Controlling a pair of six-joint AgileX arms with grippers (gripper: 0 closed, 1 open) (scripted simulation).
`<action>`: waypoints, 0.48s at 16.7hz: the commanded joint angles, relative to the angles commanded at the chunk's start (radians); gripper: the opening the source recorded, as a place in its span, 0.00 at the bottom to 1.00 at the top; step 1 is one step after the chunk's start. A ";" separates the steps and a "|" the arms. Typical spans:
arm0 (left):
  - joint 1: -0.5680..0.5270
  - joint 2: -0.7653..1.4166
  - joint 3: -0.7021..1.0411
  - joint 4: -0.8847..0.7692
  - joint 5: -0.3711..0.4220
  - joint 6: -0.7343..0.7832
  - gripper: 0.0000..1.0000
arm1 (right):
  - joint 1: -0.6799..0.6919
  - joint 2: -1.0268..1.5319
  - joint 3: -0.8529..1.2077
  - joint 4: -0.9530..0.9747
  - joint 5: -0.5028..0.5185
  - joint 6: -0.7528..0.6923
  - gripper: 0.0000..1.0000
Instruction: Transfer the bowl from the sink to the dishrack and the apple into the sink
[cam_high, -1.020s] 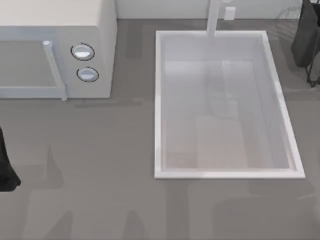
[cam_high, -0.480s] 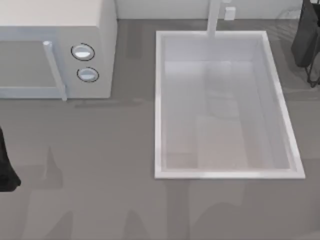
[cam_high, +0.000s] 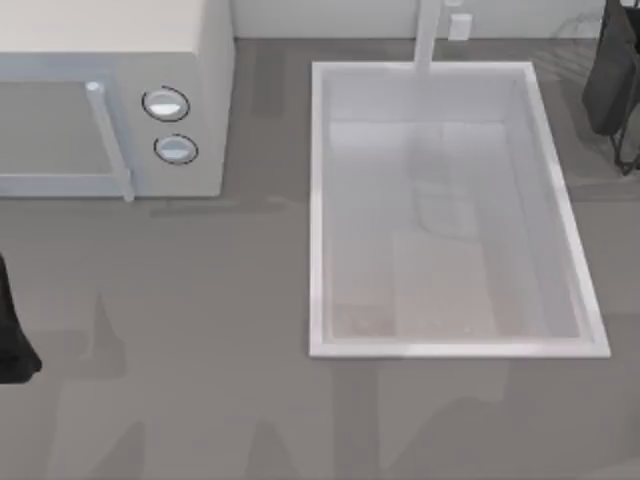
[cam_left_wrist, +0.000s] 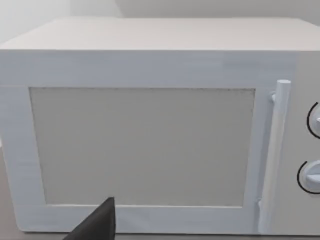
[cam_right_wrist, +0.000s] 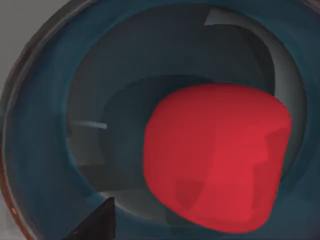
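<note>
From above, the sink (cam_high: 318, 200) is seen bare. The left wrist is faced by the microwave (cam_left_wrist: 150, 130). By the right wrist, the apple (cam_right_wrist: 215, 157) is seen inside the bowl (cam_right_wrist: 45, 150); finger states cannot be told; the apple should be lifted clear first

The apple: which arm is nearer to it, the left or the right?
Right. The right wrist view looks straight down on the apple, lying inside the blue bowl. The left arm faces the microwave at the table's left.

No readable text, label or number on anything
</note>
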 joint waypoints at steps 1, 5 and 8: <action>0.000 0.000 0.000 0.000 0.000 0.000 1.00 | -0.001 0.017 -0.021 0.038 0.000 0.001 1.00; 0.000 0.000 0.000 0.000 0.000 0.000 1.00 | -0.001 0.102 -0.124 0.228 0.003 0.003 1.00; 0.000 0.000 0.000 0.000 0.000 0.000 1.00 | -0.001 0.153 -0.185 0.342 0.002 0.003 1.00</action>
